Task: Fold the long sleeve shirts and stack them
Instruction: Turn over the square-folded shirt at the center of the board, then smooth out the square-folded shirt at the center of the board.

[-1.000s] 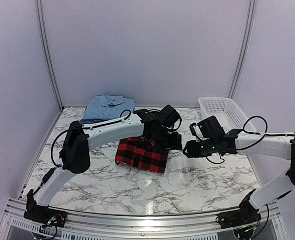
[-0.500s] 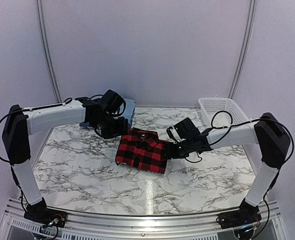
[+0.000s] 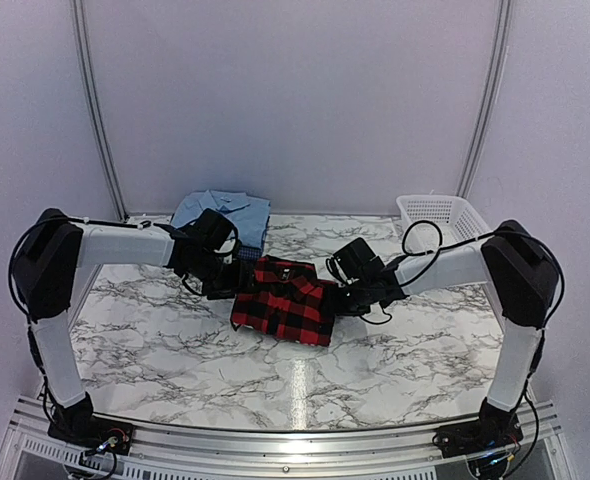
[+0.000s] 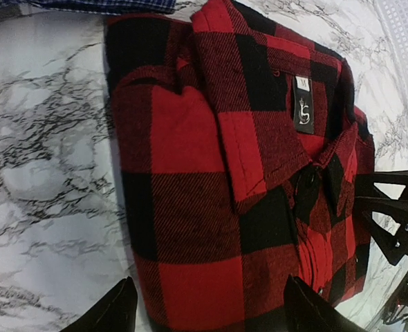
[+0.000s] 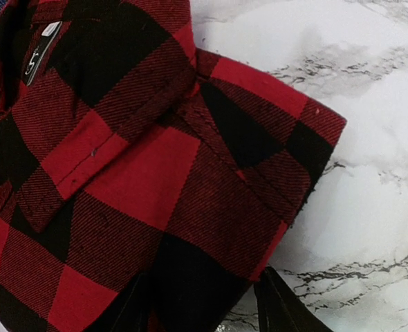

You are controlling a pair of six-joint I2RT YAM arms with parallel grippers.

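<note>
The red-and-black plaid shirt (image 3: 283,300) lies folded on the marble table, collar and label up (image 4: 302,104); white letters show on the label. My left gripper (image 3: 223,278) is at its left edge, jaws wide open, with the fold's edge between the fingers (image 4: 110,315). My right gripper (image 3: 345,296) is at its right edge, also open, straddling the shirt's corner (image 5: 259,207). The light blue collared shirt (image 3: 220,212) lies folded at the back. A strip of the dark blue checked shirt (image 4: 86,5) shows beside the plaid one.
A white mesh basket (image 3: 440,215) stands at the back right, and its corner shows in the left wrist view (image 4: 404,41). White walls close the back and sides. Bare marble table (image 3: 305,375) lies in front of the shirt.
My left arm swung from over the plaid shirt to the back left, then came down at its left edge. My right gripper moved left to the shirt's right edge.
</note>
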